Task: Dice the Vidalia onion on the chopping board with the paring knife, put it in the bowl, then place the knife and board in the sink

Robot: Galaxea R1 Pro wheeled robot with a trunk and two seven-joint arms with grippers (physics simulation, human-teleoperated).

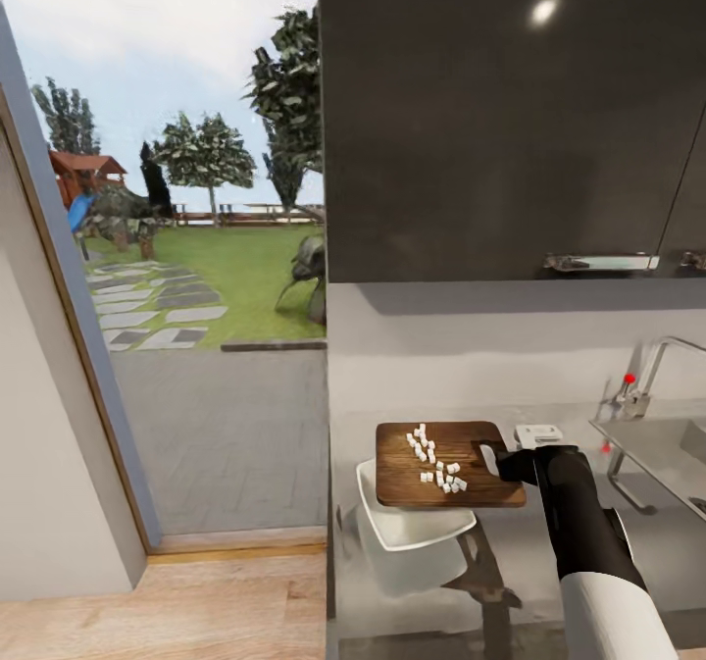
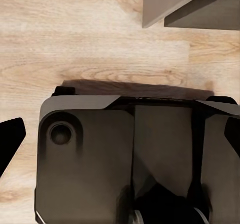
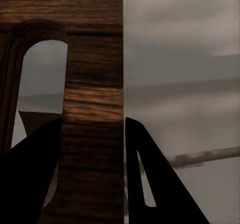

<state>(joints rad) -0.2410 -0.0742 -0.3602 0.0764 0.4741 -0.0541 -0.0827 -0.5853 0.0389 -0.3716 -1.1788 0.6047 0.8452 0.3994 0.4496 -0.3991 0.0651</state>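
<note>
Above the white bowl [image 1: 407,528], the right gripper [image 1: 500,464] holds the chopping board [image 1: 446,464] by its right-hand edge, lifted clear of the grey countertop [image 1: 529,562] and roughly level, with the bowl partly hidden beneath the board's near left corner. On the board lies the diced onion [image 1: 434,462], a loose scatter of small white cubes running from the board's far edge toward its near edge. The right wrist view looks straight along the gripper's dark fingers [image 3: 150,184], which sit one on either side of the board's brown wooden edge [image 3: 92,114], closed on it, beside the oblong slot cut through the board; the grey counter blurs behind. To the right in the head view the steel sink [image 1: 662,449] is set into the counter, with its chrome tap [image 1: 655,371] and red-tipped lever at the back. A small white object with a grey top sits on the counter just behind the gripper; what it is I cannot tell. A glossy black upper cabinet [image 1: 510,111] hangs over the worktop, and to the left an open doorway shows a lawn, trees and stepping stones. The left wrist view looks down on the robot's dark base [image 2: 125,154] over the light wood floor [image 2: 75,39], with the dark tips of the left gripper [image 2: 122,139] at either edge of that picture, set wide apart and holding nothing.
</note>
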